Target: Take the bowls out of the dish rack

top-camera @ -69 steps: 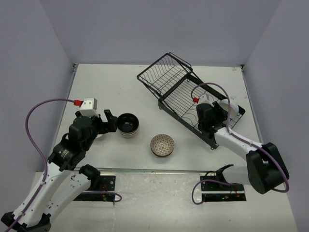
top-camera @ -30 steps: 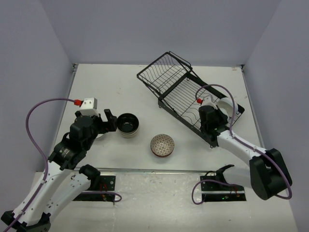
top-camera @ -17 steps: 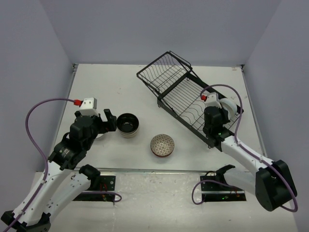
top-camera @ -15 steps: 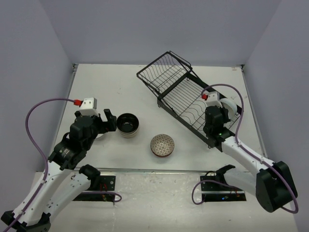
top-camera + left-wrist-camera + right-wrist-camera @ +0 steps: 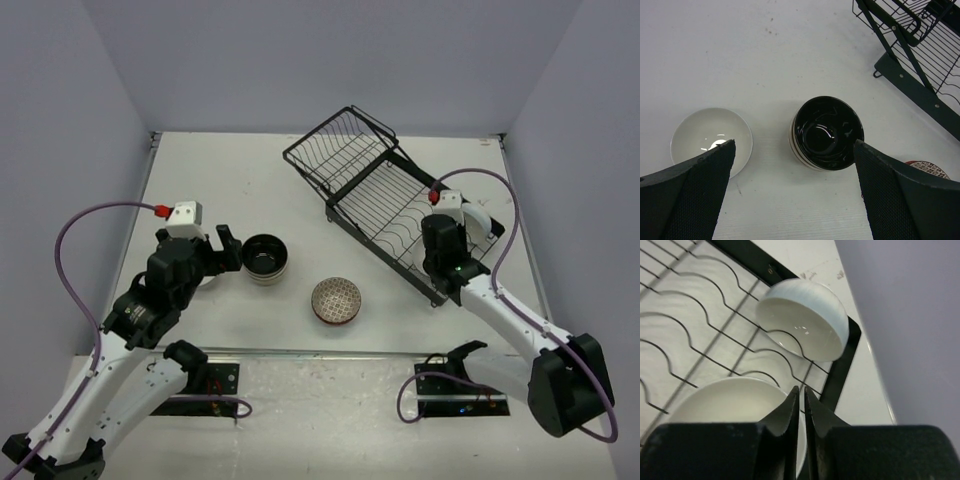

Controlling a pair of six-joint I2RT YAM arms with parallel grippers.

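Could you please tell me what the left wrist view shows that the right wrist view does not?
Only the left wrist view: a white bowl, a black-lined bowl and a sliver of a patterned bowl, all on the table. Only the right wrist view: a tilted white bowl and a nearer white bowl, not held by the right tool. Both: the black wire dish rack.

Left of the dish rack [image 5: 390, 210] the table [image 5: 230, 180] lies bare, room enough for an end effector. Off the rack's near-left side stand a black-lined bowl [image 5: 265, 258] and a patterned bowl [image 5: 336, 300], with a bare lane between them and the rack. In the rack's right end a tilted white bowl [image 5: 805, 325] fills the corner (side wall [image 5: 890, 315] close beyond), just past the second white bowl [image 5: 725, 400], which the right end effector [image 5: 799, 390] does not hold.
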